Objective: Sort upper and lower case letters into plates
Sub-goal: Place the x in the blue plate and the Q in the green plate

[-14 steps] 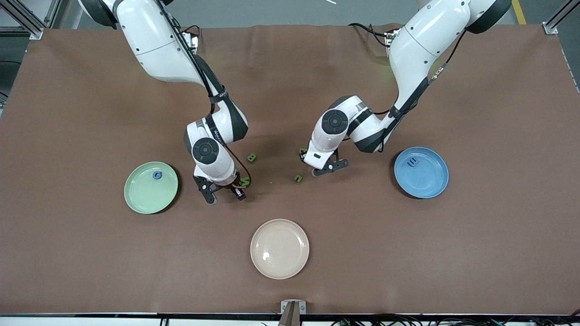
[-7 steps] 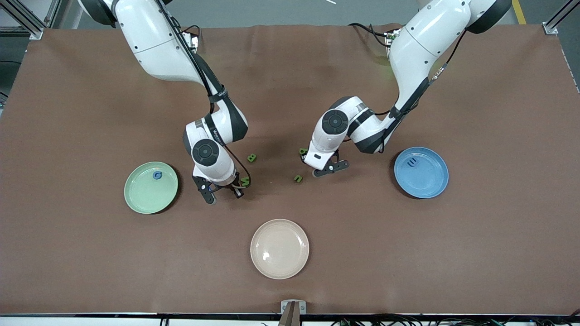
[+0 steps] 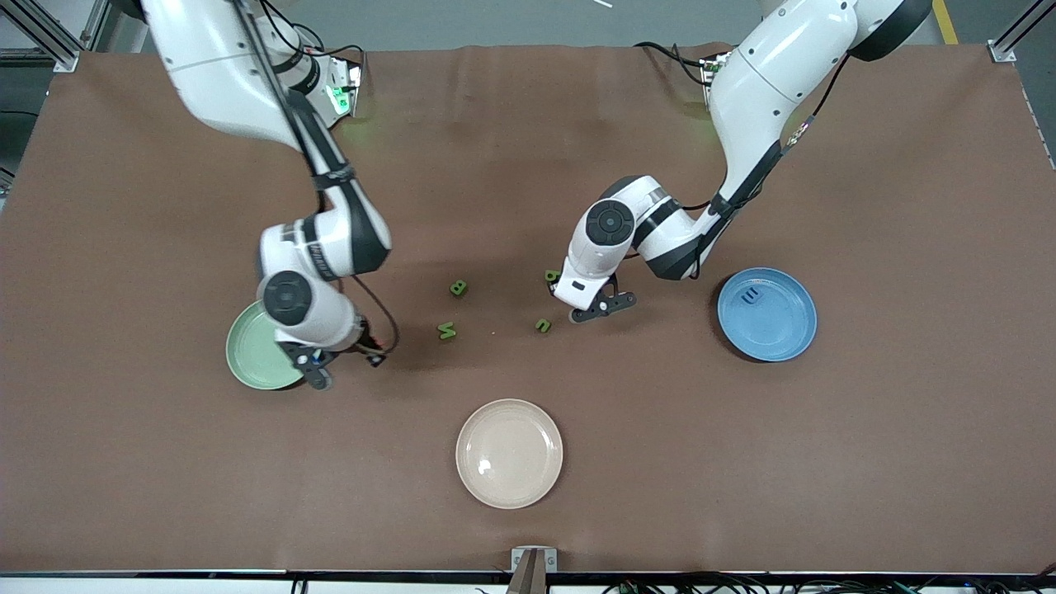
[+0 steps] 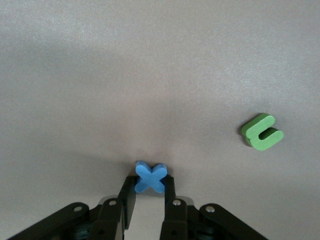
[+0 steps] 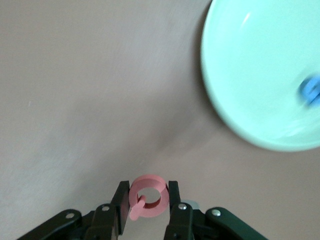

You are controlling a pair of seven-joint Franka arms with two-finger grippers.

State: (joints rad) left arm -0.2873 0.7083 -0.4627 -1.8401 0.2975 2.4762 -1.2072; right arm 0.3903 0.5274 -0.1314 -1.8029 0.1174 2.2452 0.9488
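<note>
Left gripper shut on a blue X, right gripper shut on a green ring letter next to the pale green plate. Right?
One thing is off: the ring-shaped letter in the right gripper is pink, not green, as the right wrist view shows. The rest holds: the left gripper is shut on the blue X, and the right one is beside the pale green plate.

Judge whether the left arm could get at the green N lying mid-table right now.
Probably not yet: the left gripper is shut on a blue X. The green N lies uncovered on the table, so only that load hinders it.
</note>
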